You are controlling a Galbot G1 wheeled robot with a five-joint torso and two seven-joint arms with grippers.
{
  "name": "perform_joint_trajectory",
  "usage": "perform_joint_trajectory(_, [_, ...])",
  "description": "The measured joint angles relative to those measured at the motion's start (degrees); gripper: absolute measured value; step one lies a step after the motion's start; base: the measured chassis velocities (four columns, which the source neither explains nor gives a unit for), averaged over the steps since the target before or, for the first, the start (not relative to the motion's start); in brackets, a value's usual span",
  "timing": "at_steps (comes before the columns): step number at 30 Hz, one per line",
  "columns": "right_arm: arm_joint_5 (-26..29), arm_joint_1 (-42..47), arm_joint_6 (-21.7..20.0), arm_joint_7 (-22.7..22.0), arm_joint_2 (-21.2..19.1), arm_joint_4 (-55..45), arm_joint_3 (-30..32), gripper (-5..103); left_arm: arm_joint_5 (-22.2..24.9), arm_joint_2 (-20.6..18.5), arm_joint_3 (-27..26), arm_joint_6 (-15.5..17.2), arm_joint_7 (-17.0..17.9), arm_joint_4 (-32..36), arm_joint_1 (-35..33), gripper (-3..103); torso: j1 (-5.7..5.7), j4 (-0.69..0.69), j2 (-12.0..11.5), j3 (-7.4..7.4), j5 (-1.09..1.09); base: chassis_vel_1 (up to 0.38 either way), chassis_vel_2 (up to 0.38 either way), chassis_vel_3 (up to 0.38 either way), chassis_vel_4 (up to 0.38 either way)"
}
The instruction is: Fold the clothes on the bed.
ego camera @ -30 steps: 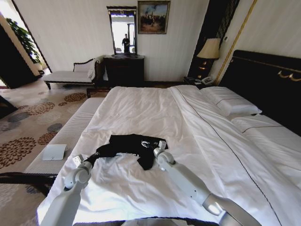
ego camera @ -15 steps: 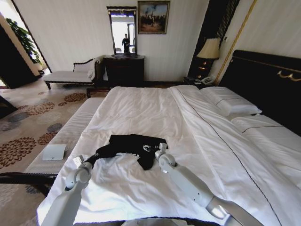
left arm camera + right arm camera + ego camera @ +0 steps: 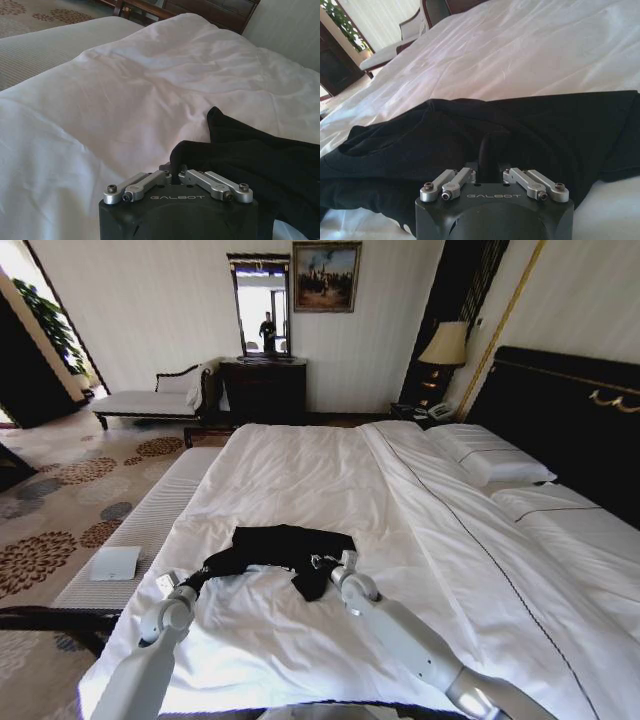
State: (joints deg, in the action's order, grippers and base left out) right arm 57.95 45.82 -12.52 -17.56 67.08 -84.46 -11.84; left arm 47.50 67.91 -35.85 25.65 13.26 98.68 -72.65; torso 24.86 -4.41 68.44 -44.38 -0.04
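In the head view, the T-shirt (image 3: pixel 285 552) is seen as a crumpled band of soft black fabric lying across the near part of the bed (image 3: pixel 330 480), on its smooth, lightly creased white duvet (image 3: pixel 300 465). The left gripper (image 3: pixel 197 576) is placed at the shirt's left end, the right gripper (image 3: pixel 326 565) at its right end. Two pillows (image 3: pixel 490 455) lie by the dark headboard (image 3: pixel 560 410); a chaise (image 3: pixel 150 400) and a dresser (image 3: pixel 263 388) stand by the far wall.

In the left wrist view, the left gripper (image 3: pixel 172 167) is closed, a fold of the T-shirt (image 3: pixel 265 160) pinched between its fingers.

In the right wrist view, the right gripper (image 3: pixel 489 160) is closing around a raised ridge of the T-shirt (image 3: pixel 420 145), the black cloth spread before it over the duvet (image 3: pixel 530 55).
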Motion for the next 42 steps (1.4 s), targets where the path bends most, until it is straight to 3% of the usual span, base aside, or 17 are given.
perform_joint_trajectory(3, [-0.57,0.74,2.64,1.03,0.44,-0.39,1.07,7,0.06,0.03,-0.22,-0.33,0.15,0.82,-0.21,0,0.0,0.01,0.0,0.0,0.0,0.0,0.0,0.0,0.0])
perform_joint_trajectory(6, [-0.86,1.42,3.55,1.13,0.65,-1.1,2.02,1,0.27,0.0,-0.45,-0.57,0.16,1.37,-0.35,0,0.0,0.02,0.0,0.0,0.0,0.0,0.0,0.0,0.0])
perform_joint_trajectory(14, [-1.51,5.04,5.51,1.82,-0.74,-6.68,5.94,0,1.19,-0.44,-1.2,-1.05,0.19,3.39,-0.74,0,0.0,0.01,0.0,0.0,0.0,0.0,0.0,0.0,0.0])
perform_joint_trajectory(22, [-2.89,9.17,12.78,9.15,-5.16,-15.7,11.26,0,3.31,-1.92,-2.77,-2.72,0.72,9.61,-0.92,0,0.0,0.0,0.0,0.0,0.01,0.0,0.0,0.0,0.0])
perform_joint_trajectory(27, [-2.43,10.36,21.06,16.6,-10.32,-22.98,16.91,0,8.63,-6.15,-5.24,-4.75,2.46,17.44,1.58,0,0.0,0.01,0.0,0.0,0.0,0.0,0.0,0.0,0.0])
perform_joint_trajectory(29, [-1.75,10.43,21.6,17.63,-11.14,-24.26,17.79,0,9.91,-6.83,-5.8,-4.83,2.84,18.59,2.25,0,0.0,0.0,0.0,0.0,0.01,0.0,0.0,0.0,0.0])
perform_joint_trajectory(33, [3.02,10.6,23.05,22.35,-15.42,-32.89,24.02,0,18.2,-11.12,-9.13,-5.16,4.84,25.99,5.93,0,0.0,-0.01,0.0,0.0,0.0,0.0,0.0,0.0,0.0])
perform_joint_trajectory(35, [3.46,10.61,23.08,22.64,-15.77,-33.75,24.72,0,18.67,-11.47,-9.4,-5.18,4.88,26.57,6.1,0,0.0,-0.01,0.0,0.0,0.0,0.0,0.0,0.0,0.0])
perform_joint_trajectory(39, [9.1,12.47,22.82,23.94,-20.03,-45.1,34.06,0,25.13,-16.81,-17.03,-5.21,5.28,36.64,4.79,0,0.01,-0.01,0.0,0.0,0.0,0.0,0.0,0.0,0.0])
perform_joint_trajectory(41, [9.56,13.01,22.71,23.7,-20.6,-46.6,35.36,0,26.06,-17.33,-18.7,-5.21,5.22,37.98,3.89,0,0.0,-0.01,0.0,0.0,0.0,0.0,0.0,0.0,0.0])
perform_joint_trajectory(42, [10.04,14.8,22.47,22.96,-21.74,-50.08,38.26,0,28.4,-18.1,-22.98,-5.21,5.06,41.03,1.45,0,0.0,0.01,0.0,0.01,0.01,0.0,0.0,0.0,0.0])
